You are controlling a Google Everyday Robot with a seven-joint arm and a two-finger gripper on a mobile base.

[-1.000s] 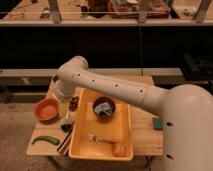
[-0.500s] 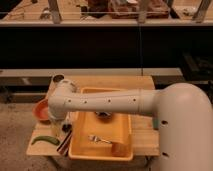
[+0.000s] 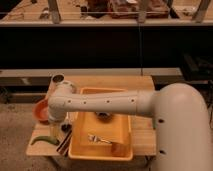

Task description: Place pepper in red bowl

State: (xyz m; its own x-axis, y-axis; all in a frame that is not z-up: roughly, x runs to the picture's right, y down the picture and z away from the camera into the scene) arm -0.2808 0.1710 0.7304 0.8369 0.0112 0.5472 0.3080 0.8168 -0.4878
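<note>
The green pepper (image 3: 42,139) lies on the wooden table (image 3: 145,137) near its front left corner. The red bowl (image 3: 40,111) sits just behind it at the left edge, its right side hidden by my arm. My white arm reaches from the right across the yellow tub to the left. My gripper (image 3: 54,131) hangs down from the arm's bend, between the bowl and the tub, just right of and above the pepper. It holds nothing that I can see.
A large yellow tub (image 3: 80,150) fills the table's middle, holding a black bowl (image 3: 103,116) mostly behind my arm, a fork-like utensil (image 3: 99,139) and an orange fruit-like piece (image 3: 118,148). Dark utensils (image 3: 65,145) lie beside the pepper. A can (image 3: 57,79) stands at the back left.
My arm has swung further left and lowered. The gripper has come down from behind the bowl, left of the tub, to just beside the pepper. The pepper and bowl have not moved.
</note>
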